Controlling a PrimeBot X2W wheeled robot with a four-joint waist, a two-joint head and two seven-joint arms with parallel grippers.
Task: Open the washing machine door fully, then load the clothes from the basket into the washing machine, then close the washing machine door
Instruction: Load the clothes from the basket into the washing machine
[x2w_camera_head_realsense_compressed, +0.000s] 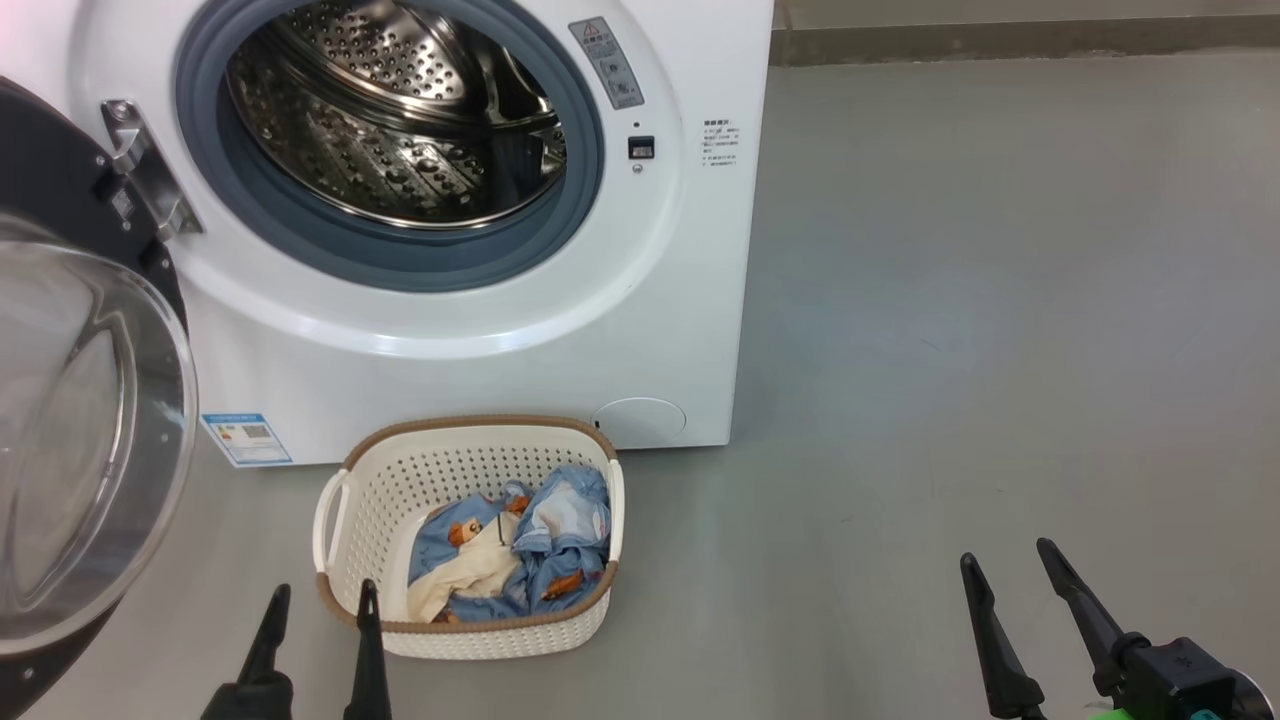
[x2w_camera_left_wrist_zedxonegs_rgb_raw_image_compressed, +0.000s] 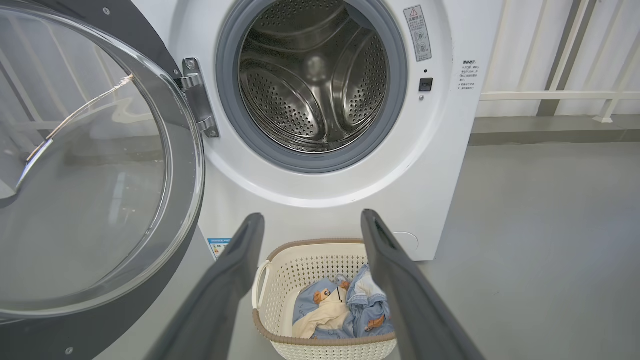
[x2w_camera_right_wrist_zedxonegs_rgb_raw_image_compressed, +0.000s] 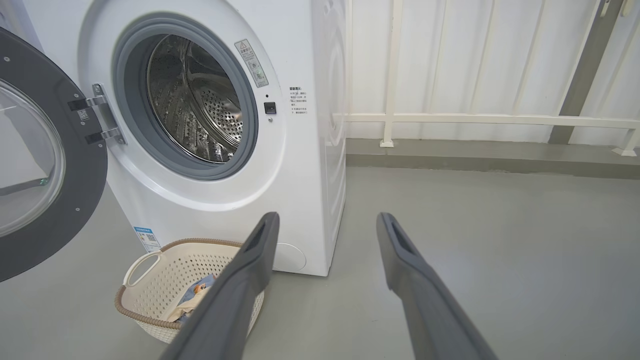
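The white washing machine (x2w_camera_head_realsense_compressed: 480, 340) stands ahead with its steel drum (x2w_camera_head_realsense_compressed: 390, 120) exposed. Its door (x2w_camera_head_realsense_compressed: 80, 430) is swung wide open to the left, glass bowl facing me; the door (x2w_camera_left_wrist_zedxonegs_rgb_raw_image_compressed: 90, 170) also fills the left of the left wrist view. On the floor in front sits the cream basket (x2w_camera_head_realsense_compressed: 470, 535) holding the light-blue bear-print clothes (x2w_camera_head_realsense_compressed: 520, 550). My left gripper (x2w_camera_head_realsense_compressed: 320, 600) hangs open just left of the basket's near corner, empty. My right gripper (x2w_camera_head_realsense_compressed: 1010, 565) is open over bare floor well to the right, empty. The basket (x2w_camera_right_wrist_zedxonegs_rgb_raw_image_compressed: 170, 285) shows low in the right wrist view.
Grey floor (x2w_camera_head_realsense_compressed: 1000, 300) stretches to the right of the machine. A white railing (x2w_camera_right_wrist_zedxonegs_rgb_raw_image_compressed: 475, 119) and a low grey kerb (x2w_camera_right_wrist_zedxonegs_rgb_raw_image_compressed: 475, 155) run along the wall behind. The open door juts out at the left, close to my left arm.
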